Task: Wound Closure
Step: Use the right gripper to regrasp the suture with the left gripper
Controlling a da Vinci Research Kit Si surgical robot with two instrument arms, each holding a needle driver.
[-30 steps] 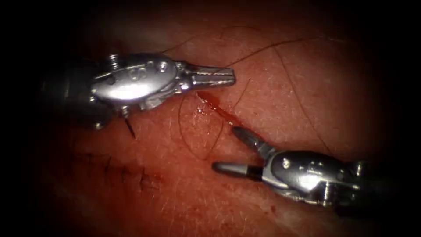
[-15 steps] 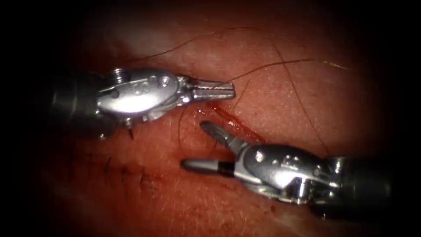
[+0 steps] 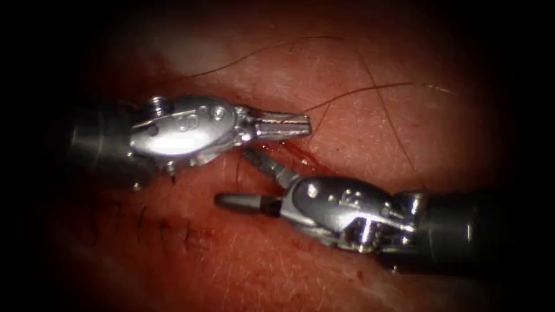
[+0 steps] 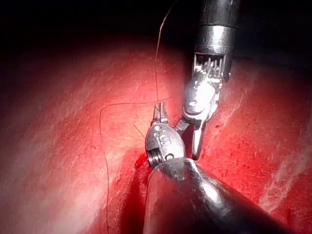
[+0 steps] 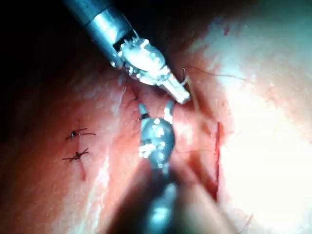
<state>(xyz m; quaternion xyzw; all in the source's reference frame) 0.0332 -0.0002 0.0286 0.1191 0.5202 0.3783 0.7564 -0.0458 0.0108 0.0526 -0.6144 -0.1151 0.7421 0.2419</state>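
Observation:
The left tool (image 3: 296, 124) lies across the tissue (image 3: 370, 133) with its jaws shut on the thread (image 3: 358, 91), which runs from their tip up to the right. The same tool (image 4: 159, 112) pinches that thread (image 4: 157, 58) in its own wrist view. Just below it the right tool (image 3: 245, 180) stands open, one jaw lying over the left end of the red cut (image 3: 298, 151), the other flat on the tissue left of the cut. A thin thread loop (image 3: 237, 170) passes between those jaws, which hold nothing. The right wrist view has the right tool (image 5: 156, 108) open under the left tool (image 5: 179, 93).
A row of dark finished stitches (image 3: 162, 228) crosses the tissue at lower left, with knots (image 5: 75, 156) seen in the right wrist view. Loose thread (image 3: 277, 46) arcs over the far tissue. Red fluid wets the cut (image 5: 217, 141).
The right tool has travelled left and up across the cut until its open jaws sit right under the left tool's jaws. The left tool has sunk slightly, still gripping the thread.

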